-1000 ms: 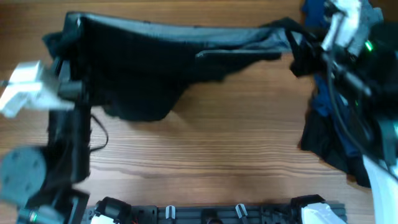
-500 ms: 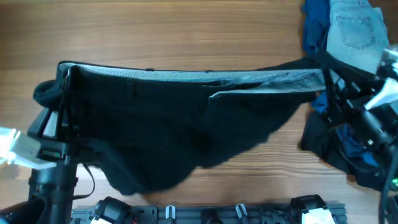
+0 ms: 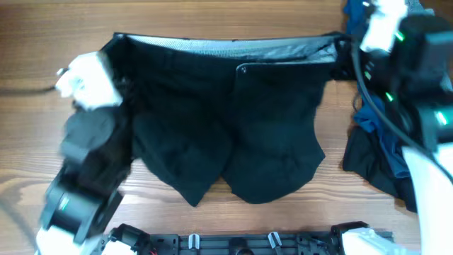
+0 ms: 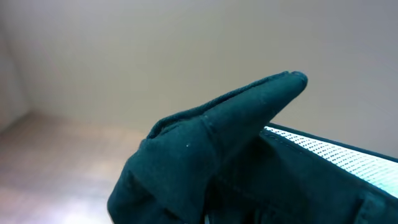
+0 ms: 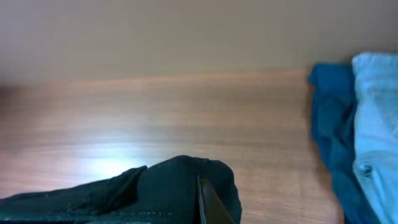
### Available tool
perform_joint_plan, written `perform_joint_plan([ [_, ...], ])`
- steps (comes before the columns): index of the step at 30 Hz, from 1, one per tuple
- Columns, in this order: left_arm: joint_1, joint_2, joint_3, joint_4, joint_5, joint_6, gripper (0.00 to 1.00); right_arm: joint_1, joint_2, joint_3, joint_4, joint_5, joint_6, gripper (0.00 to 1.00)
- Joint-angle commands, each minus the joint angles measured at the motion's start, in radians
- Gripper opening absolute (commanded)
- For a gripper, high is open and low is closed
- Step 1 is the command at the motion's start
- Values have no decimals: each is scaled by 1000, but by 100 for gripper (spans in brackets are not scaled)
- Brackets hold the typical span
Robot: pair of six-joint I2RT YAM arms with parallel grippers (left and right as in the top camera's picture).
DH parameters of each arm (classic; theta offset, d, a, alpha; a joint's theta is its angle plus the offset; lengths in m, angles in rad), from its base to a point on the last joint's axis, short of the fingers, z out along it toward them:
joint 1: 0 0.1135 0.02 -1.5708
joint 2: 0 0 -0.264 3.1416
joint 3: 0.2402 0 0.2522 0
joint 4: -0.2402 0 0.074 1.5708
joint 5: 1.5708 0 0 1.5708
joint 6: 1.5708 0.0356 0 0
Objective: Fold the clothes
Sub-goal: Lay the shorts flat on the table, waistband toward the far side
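Note:
The black shorts [image 3: 233, 127] hang spread over the wooden table, waistband at the far side and legs toward the front. The pale grey mesh lining [image 3: 233, 48] and a small button [image 3: 242, 69] show at the waistband. My left gripper [image 3: 119, 60] holds the waistband's left corner; in the left wrist view the black cloth [image 4: 211, 149] covers the jaws. My right gripper [image 3: 345, 53] is shut on the right corner, where black cloth [image 5: 168, 190] bunches around a finger [image 5: 208, 202]. Light-blue denim shorts [image 5: 376, 124] and a dark blue garment [image 5: 329, 118] lie to the right.
A pile of dark blue and black garments [image 3: 371, 142] lies at the table's right side, partly under my right arm. A black rail with clips [image 3: 233, 242] runs along the front edge. Bare wood [image 3: 42, 35] shows at the far left.
Both grippers have lowered the waistband. The shorts, hanging and bunched before, now hang spread out.

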Motion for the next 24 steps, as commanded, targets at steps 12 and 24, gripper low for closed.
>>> perform_joint_plan([
  [12, 156, 682, 16, 242, -169, -187, 4, -24, 587, 14, 355, 69, 2, 4],
  [24, 189, 958, 16, 653, -169, -186, 14, -24, 827, 14, 774, 74, 31, 19],
])
